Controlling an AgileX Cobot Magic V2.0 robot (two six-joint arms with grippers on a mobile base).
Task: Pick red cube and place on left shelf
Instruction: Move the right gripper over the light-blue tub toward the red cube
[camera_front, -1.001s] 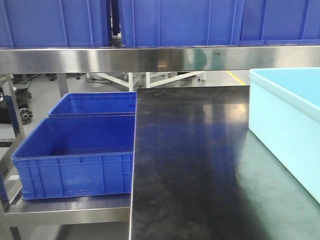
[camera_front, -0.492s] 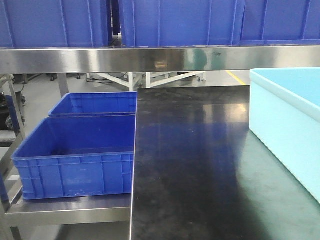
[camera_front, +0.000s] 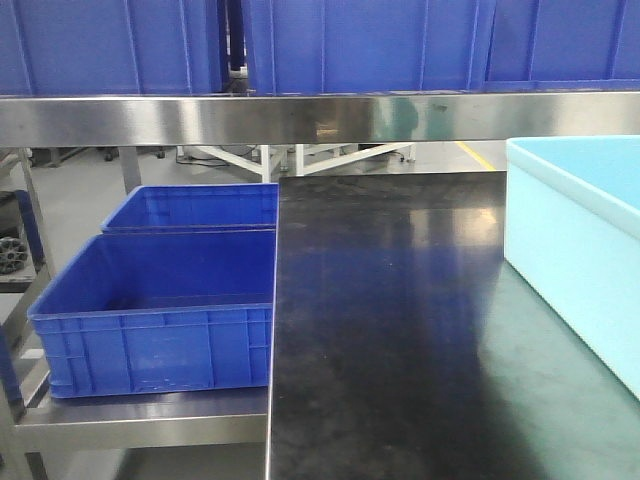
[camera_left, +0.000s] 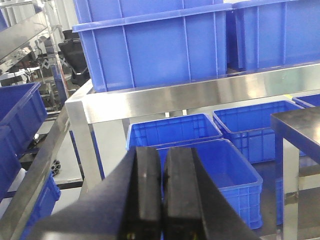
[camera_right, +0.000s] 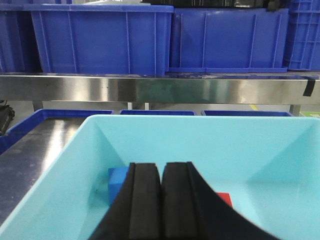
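The red cube (camera_right: 225, 199) lies on the floor of the light blue bin (camera_right: 60, 170), mostly hidden behind my right gripper (camera_right: 161, 170); only a corner shows. My right gripper is shut and empty above the bin. A blue cube (camera_right: 117, 182) lies to the gripper's left in the same bin. My left gripper (camera_left: 162, 156) is shut and empty, facing the steel shelf frame (camera_left: 170, 95) on the left. The front view shows the bin (camera_front: 575, 260) at the right of the black table (camera_front: 390, 330), with no gripper in it.
Two blue crates (camera_front: 160, 310) sit on the lower steel shelf left of the table. More blue crates (camera_front: 370, 45) stand on the upper steel shelf (camera_front: 320, 118). In the left wrist view, blue crates (camera_left: 220, 165) sit below the shelf frame.
The front view has shifted slightly, so the scene sits a little to the right. No object has moved.
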